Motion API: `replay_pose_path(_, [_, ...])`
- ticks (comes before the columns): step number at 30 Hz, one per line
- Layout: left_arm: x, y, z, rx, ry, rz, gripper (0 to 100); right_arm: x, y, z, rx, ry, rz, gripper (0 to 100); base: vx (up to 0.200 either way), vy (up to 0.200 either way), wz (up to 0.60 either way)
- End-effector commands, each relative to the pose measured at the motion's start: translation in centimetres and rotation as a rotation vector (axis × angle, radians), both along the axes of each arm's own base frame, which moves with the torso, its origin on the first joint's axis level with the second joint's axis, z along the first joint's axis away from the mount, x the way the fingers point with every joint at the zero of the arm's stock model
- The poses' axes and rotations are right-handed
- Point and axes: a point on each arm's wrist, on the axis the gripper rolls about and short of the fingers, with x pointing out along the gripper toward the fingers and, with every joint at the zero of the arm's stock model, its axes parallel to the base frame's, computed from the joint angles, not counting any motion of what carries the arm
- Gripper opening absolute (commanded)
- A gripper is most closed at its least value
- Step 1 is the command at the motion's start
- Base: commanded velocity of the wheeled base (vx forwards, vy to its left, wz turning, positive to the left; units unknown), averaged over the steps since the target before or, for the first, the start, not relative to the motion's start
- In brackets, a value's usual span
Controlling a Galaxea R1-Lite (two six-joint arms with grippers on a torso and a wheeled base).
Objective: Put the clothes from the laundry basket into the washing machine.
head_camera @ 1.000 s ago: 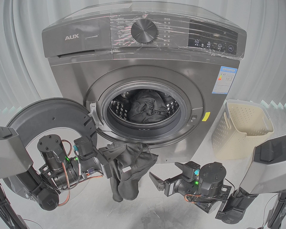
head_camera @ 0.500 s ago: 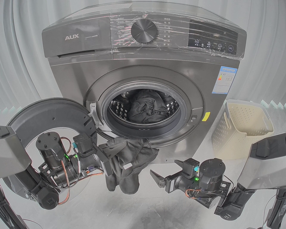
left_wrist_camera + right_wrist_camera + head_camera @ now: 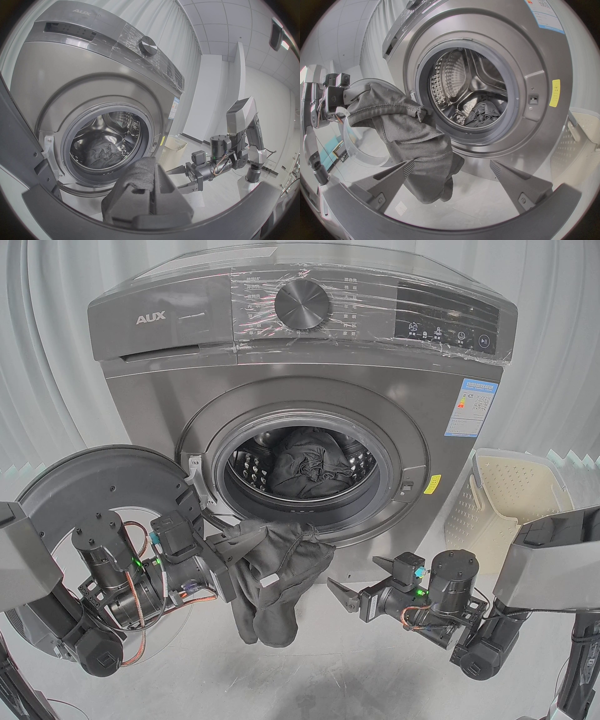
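Observation:
The grey washing machine (image 3: 300, 365) stands with its round door (image 3: 94, 490) swung open to the left. Dark clothes (image 3: 309, 465) lie inside the drum (image 3: 468, 90). My left gripper (image 3: 240, 540) is shut on a dark grey garment (image 3: 275, 577), held just below and in front of the drum's lower left rim; the cloth (image 3: 406, 131) hangs down from the fingers (image 3: 168, 197). My right gripper (image 3: 362, 584) stands open and holds nothing, low in front of the machine, to the right of the hanging garment. The cream laundry basket (image 3: 509, 515) sits on the floor at the right.
The open door juts out at the left beside my left arm. The basket (image 3: 581, 137) stands close to the machine's right side, behind my right arm. Grey floor (image 3: 325, 677) lies free in front of the machine. Curtains hang behind.
My left gripper has lifted the garment slightly up toward the drum opening. My right gripper has moved up and to the right, staying open.

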Motion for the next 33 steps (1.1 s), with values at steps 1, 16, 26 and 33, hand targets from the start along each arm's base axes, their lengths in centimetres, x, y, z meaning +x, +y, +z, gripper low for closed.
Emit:
replay_pose_path(1, [0.0,0.0,0.1,-0.003,-0.004,-0.002,0,0.6,0.8,-0.9,-0.001,0.006,0.037,100,0.0,0.0,0.0])
replay_pose_path(16, [-0.1,-0.1,0.0,0.0,0.002,-0.003,0,3.3,2.4,-1.6,0.049,-0.037,0.226,100,0.0,0.0,0.0])
replay_pose_path(26, [0.1,-0.1,-0.4,0.006,0.014,0.0,0,2.1,4.3,-1.4,0.077,-0.044,0.311,100,0.0,0.0,0.0])
replay_pose_path(33, [0.4,0.1,-0.7,0.009,0.021,0.008,0,-1.4,5.0,-0.7,0.076,-0.002,0.383,100,0.0,0.0,0.0])
